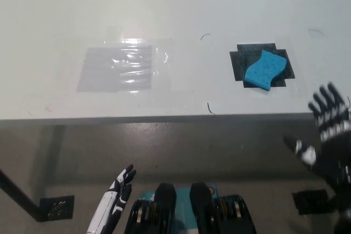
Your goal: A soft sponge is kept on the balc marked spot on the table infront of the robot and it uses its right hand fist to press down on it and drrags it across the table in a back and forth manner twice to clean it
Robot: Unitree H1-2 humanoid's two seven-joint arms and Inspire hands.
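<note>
Sponge [265, 69]: blue, wavy-edged, lying flat on the black marked spot [239, 65] on the white table [181, 9].

Head view:
- The sponge sits at about 2 o'clock from the picture centre. It overlaps the mark and leaves black showing at the mark's left and top edges. Nothing touches it.
- The right hand [327, 130], black, is at about 4 o'clock, below the table's front edge and well apart from the sponge. Its fingers are spread and it grasps nothing. It is not clenched into the fist the task calls for.
- The left hand [122, 184], white, rests at about 7 o'clock, low and off the table, fingers extended and empty.
- A clear taped sheet [116, 68] lies on the table at about 10 o'clock, well apart from the sponge.

Task status (judgement): no pressing or dragging is under way. The pictures cannot confirm whether the two back-and-forth strokes are complete or have not begun. The sponge on its mark with the hand clear of the table fits either case.
</note>
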